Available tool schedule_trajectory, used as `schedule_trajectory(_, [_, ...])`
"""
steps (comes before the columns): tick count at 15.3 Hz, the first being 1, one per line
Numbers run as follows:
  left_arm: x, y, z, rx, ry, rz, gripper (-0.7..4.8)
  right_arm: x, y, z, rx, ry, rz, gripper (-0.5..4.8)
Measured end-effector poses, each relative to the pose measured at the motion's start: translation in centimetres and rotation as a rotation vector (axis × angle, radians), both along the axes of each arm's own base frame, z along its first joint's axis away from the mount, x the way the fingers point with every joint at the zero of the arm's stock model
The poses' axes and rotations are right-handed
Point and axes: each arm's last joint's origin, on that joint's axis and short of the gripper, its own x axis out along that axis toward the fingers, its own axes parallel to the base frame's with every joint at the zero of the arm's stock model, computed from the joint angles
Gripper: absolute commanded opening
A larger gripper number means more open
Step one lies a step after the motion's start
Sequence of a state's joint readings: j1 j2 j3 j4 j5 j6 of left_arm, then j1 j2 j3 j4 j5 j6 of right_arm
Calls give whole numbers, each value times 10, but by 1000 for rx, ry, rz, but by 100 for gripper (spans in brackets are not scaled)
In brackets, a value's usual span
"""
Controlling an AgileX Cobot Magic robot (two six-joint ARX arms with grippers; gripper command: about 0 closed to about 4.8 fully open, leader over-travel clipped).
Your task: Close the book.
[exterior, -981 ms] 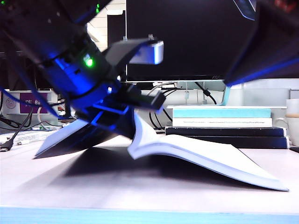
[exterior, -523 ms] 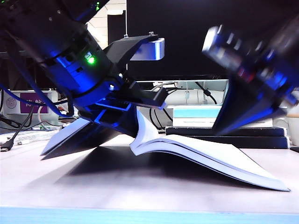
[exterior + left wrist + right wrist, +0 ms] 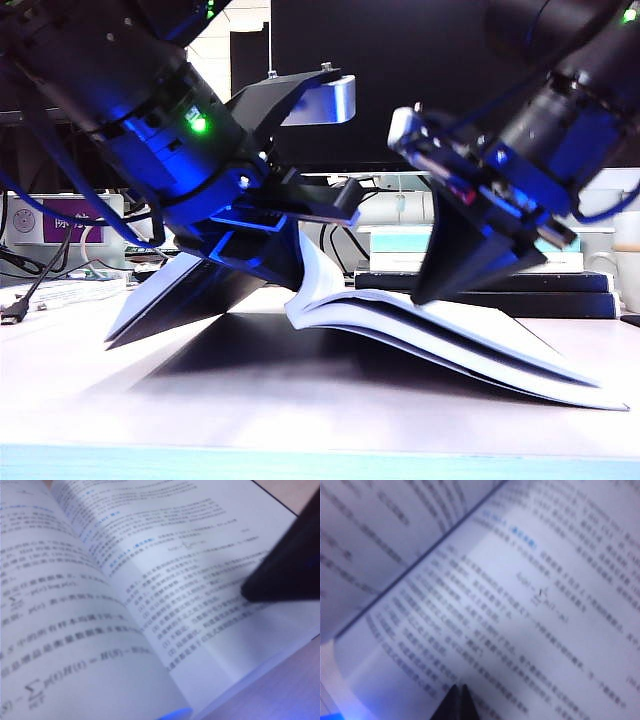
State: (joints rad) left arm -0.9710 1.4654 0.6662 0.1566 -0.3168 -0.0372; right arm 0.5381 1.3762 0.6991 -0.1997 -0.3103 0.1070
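The book (image 3: 450, 335) lies open on the table, and its white printed pages fill both wrist views (image 3: 150, 580) (image 3: 520, 605). Its left half, dark cover outward, is tilted up off the table. My left gripper (image 3: 275, 255) sits right at that raised half near the spine; its fingers are hidden among the pages and dark cover. My right gripper (image 3: 430, 290) (image 3: 457, 692) is shut, and its joined tips touch the flat right-hand page. Its dark tip also shows in the left wrist view (image 3: 287, 570).
A stack of teal, white and dark books (image 3: 480, 270) lies behind the open one. A black monitor (image 3: 400, 80) stands at the back, a white mug (image 3: 625, 260) at the far right, cables (image 3: 30, 280) at the left. A blue strip (image 3: 300, 462) marks the table's front edge.
My right arm has come down from the upper right until its tips rest on the right-hand page. The left gripper rose a little, tilting the left half steeper.
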Motion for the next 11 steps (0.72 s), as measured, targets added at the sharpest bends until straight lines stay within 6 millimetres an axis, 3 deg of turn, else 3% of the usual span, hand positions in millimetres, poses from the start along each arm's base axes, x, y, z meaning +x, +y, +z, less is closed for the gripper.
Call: schedule_trajectory(11, [3, -6, 8, -56, -54, -121, -5, 1, -4, -23, -92, 123, 12, -1])
